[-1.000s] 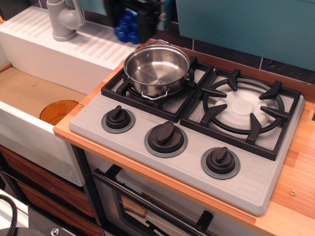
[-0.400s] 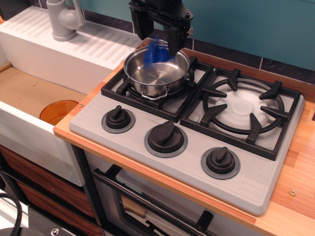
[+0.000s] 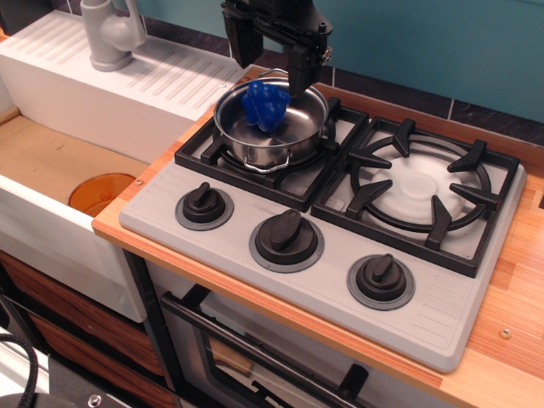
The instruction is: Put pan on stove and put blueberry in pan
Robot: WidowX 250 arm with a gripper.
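The shiny steel pan (image 3: 270, 127) stands on the left burner of the light grey stove (image 3: 331, 229). The bright blue blueberry (image 3: 265, 105) lies inside the pan, toward its back. My black gripper (image 3: 268, 58) hangs just above the pan's back rim. Its two fingers are spread apart and hold nothing. The blueberry is below and between them, free of both.
A white sink unit with a grey tap (image 3: 109, 32) stands to the left. An orange disc (image 3: 100, 192) lies in the basin below. The right burner (image 3: 418, 189) is bare. Three black knobs (image 3: 286, 238) line the stove's front. A teal wall rises behind.
The gripper carried the blueberry from the left to above the pan and opened. The blueberry fell, blurred in mid-drop, and now rests in the pan.
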